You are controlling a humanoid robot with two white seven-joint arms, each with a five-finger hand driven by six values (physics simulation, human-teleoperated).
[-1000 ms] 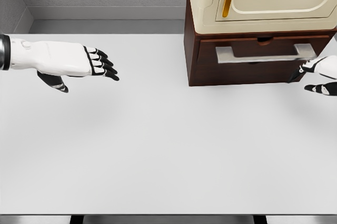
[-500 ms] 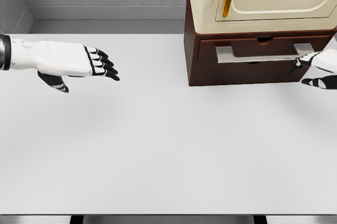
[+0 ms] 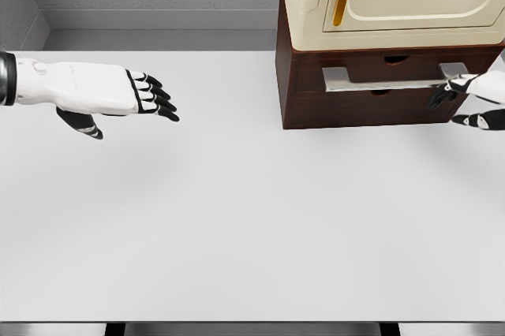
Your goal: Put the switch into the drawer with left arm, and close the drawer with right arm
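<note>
Drawer (image 3: 379,87) handle (image 3: 390,80) runs sideways, seemingly touching right hand (image 3: 477,99).

- Ahead of the left hand (image 3: 118,91), and below it, the white counter (image 3: 237,218) lies bare all the way across to the brown drawer unit (image 3: 293,107).
- The right hand (image 3: 477,99) sits against the drawer (image 3: 387,84) front, by the right end of its handle (image 3: 390,80).
- Beyond that hand the cream appliance (image 3: 394,5) sits on the drawer unit, leaving upward passage open.
- Toward the robot from the right hand, the counter is open.
</note>
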